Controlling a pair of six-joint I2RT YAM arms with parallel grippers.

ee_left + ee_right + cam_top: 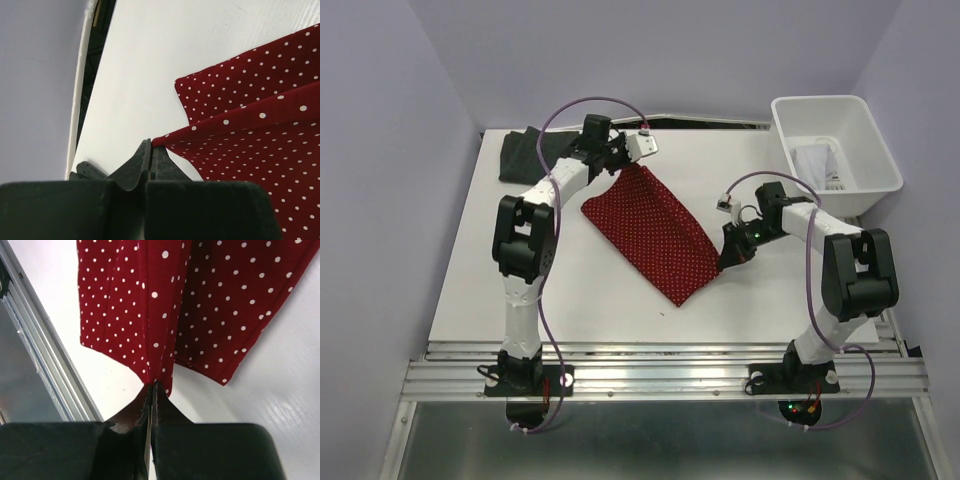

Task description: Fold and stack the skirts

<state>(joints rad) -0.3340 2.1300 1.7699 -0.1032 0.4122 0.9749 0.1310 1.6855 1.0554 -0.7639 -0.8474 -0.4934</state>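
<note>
The red skirt with white dots (650, 235) lies folded as a slanted strip across the middle of the table. My left gripper (623, 168) is shut on its far corner; in the left wrist view that gripper (151, 145) pinches a fold of the red skirt (250, 125) lifted off the table. My right gripper (725, 255) is shut on the near right corner, and the right wrist view shows this gripper (152, 386) clamping the gathered edge of the red skirt (150, 300). The dark charcoal skirt (525, 150) lies at the back left. The white skirt (815, 160) sits in the bin.
A white plastic bin (880, 150) stands at the back right corner of the table. A metal rail (660, 365) runs along the near edge, seen also as the metal rail (45, 370) left of the right gripper. Lilac walls enclose the table.
</note>
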